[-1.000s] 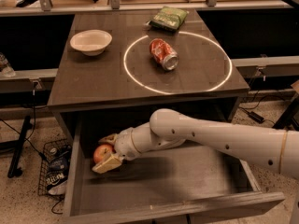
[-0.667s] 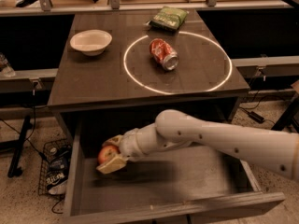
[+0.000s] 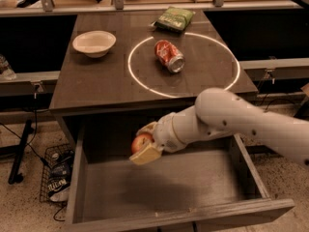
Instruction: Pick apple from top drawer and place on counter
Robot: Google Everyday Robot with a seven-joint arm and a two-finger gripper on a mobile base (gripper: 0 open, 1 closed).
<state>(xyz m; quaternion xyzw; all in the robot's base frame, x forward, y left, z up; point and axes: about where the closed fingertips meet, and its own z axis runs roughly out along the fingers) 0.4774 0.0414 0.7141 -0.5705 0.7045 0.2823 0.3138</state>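
The gripper (image 3: 144, 144) is clamped on the apple (image 3: 141, 141), one pale finger above it and one below, and both hang over the left rear part of the open drawer (image 3: 76, 180), clear of its floor. Above and behind the drawer, the counter (image 3: 96, 83) carries a crushed soda can (image 3: 169, 55), a bowl (image 3: 94, 42) and a green bag (image 3: 175, 18)

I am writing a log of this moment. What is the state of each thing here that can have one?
gripper: shut on the apple, over the top drawer, left part.
apple: held, lifted off the drawer floor.
top drawer: pulled open.
soda can: crushed, lying on its side on the counter.
bowl: upright, empty.
green bag: lying flat.
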